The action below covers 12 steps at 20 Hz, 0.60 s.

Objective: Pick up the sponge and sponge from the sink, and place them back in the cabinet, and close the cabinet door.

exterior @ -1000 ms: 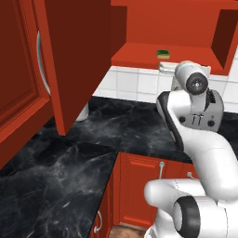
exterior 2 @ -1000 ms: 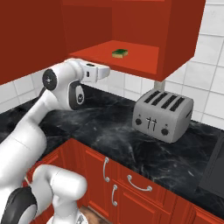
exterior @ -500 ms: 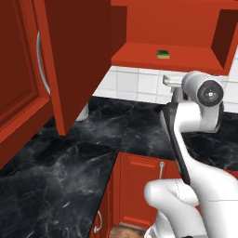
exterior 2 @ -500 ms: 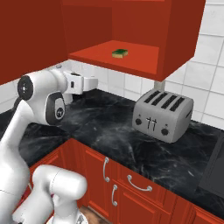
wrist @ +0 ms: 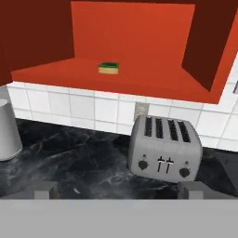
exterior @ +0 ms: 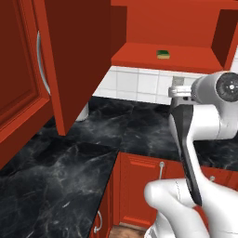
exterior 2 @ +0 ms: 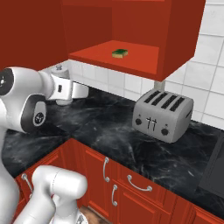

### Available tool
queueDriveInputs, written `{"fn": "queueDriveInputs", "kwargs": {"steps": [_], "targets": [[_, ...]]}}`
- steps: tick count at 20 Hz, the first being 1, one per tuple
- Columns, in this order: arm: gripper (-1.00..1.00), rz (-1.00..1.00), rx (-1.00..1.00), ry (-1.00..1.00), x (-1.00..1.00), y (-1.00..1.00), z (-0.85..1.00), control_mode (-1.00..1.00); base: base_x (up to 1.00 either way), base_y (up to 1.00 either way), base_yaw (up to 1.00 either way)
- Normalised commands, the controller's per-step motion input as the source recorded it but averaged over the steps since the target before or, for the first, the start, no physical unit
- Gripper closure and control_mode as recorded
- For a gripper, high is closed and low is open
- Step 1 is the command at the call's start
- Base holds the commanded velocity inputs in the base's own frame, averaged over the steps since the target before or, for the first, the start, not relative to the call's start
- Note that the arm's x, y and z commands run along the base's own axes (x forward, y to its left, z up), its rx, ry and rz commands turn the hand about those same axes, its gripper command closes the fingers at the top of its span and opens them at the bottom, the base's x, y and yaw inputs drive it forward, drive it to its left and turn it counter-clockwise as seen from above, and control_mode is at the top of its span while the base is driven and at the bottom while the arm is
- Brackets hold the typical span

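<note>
glossy red, the open wall cabinet takes up the top of both base views, its plain red shelf bare but for one sponge. the tall glossy red cabinet door stands swung open at the left of the left base view, its lower corner hanging over the black marbled stone counter, with a curved silver handle on the red front beside it. below the cabinet runs a white tiled wall, and under the counter sit red base cupboards with silver handles. the white robot arm rises at the lower right of the left base view, with its hand level below the shelf and off to one side of it. a silver four-slot toaster stands on the counter under the right end of the shelf, clear of the wall. a pale grey cylindrical canister stands on the counter at the left of the hand view, near the wall. the small yellow-green sponge with a dark top lies flat on the shelf toward its front, apart from both side walls. the two-finger gripper is spread wide with nothing between its tips, aimed at the toaster and the shelf above it, well apart from the sponge.
</note>
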Motion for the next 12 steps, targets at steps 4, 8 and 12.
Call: {"fn": "queueDriveInputs", "kwargs": {"steps": [4, 8, 12], "targets": [[-1.0, 0.08, 0.07, 0.21, -0.55, 0.04, 0.0, -1.0, 0.0, 0.0, 0.0], [-1.0, 0.05, 0.07, 0.15, -0.33, 0.07, 0.0, -1.0, 0.0, 0.0, 0.0], [-1.0, 0.0, 0.03, 0.05, -0.13, 0.09, 0.0, -1.0, 0.0, 0.0, 0.0]]}}
